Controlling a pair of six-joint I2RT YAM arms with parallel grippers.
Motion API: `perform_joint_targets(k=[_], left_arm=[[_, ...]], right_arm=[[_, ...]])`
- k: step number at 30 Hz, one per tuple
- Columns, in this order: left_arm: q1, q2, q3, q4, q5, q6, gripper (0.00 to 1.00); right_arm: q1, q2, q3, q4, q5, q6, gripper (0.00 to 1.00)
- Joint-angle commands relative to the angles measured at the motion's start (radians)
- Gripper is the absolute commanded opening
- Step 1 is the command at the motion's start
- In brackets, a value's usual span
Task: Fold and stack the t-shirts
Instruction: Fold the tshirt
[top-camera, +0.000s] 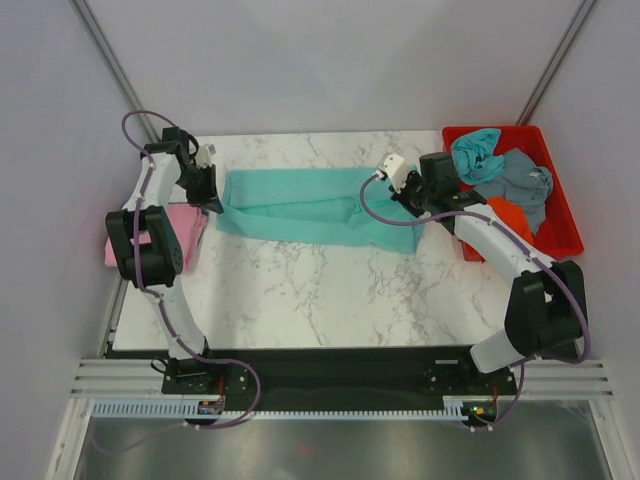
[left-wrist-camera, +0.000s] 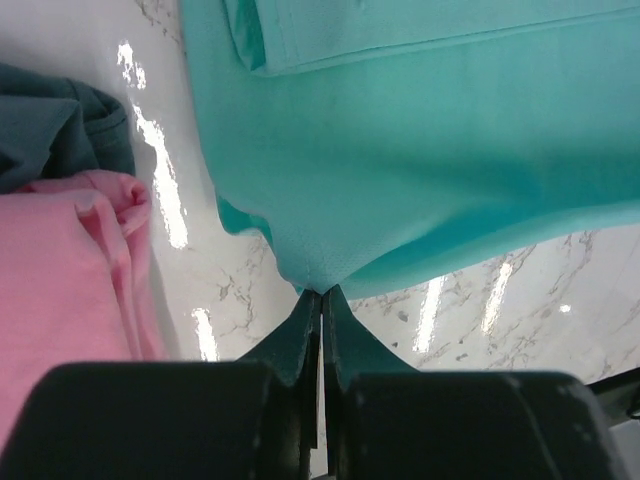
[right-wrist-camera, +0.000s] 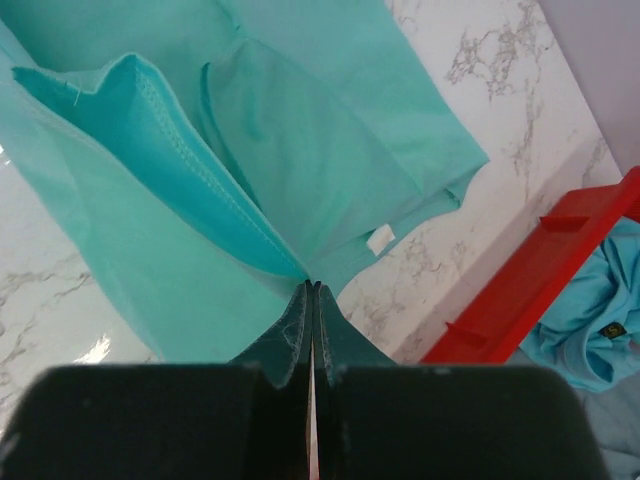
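Teal-green cotton, soft and creased, is laid as a long folded band toward 12 o'clock on the veined marble table (top-camera: 300, 290). This teal-green t-shirt (top-camera: 300, 205) is pinched at its 9 o'clock end by the closed left gripper (left-wrist-camera: 321, 295) and at its 3 o'clock end by the closed right gripper (right-wrist-camera: 312, 288). A pink t-shirt (top-camera: 188, 228) is draped at the 9 o'clock edge, while crumpled light blue t-shirt (top-camera: 476, 150), grey-blue t-shirt (top-camera: 522, 182) and orange t-shirt (top-camera: 512, 217) are held in the red plastic tray (top-camera: 562, 238) at 2 o'clock.

Left claw (left-wrist-camera: 321, 292), right claw (right-wrist-camera: 311, 285): both closed.
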Motion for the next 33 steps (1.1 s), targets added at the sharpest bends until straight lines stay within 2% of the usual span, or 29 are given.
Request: perform_joint_targets(k=[1,13,26,33], left_arm=[[-0.012,0.038,0.07,-0.038,0.036,0.042,0.02],[-0.013,0.122,0.21,-0.013,-0.007,0.036,0.02],[-0.049,0.256,0.361,0.042,-0.107,0.022,0.02],[-0.075,0.296,0.406,0.065,-0.177,0.007,0.02]], right_arm=[[-0.007,0.047,0.085,0.101,0.009,0.043,0.0],[-0.015,0.305,0.346,0.164,0.036,0.04,0.0],[-0.033,0.549,0.549,0.196,0.084,0.029,0.0],[-0.033,0.63,0.641,0.206,0.098,0.037,0.0]])
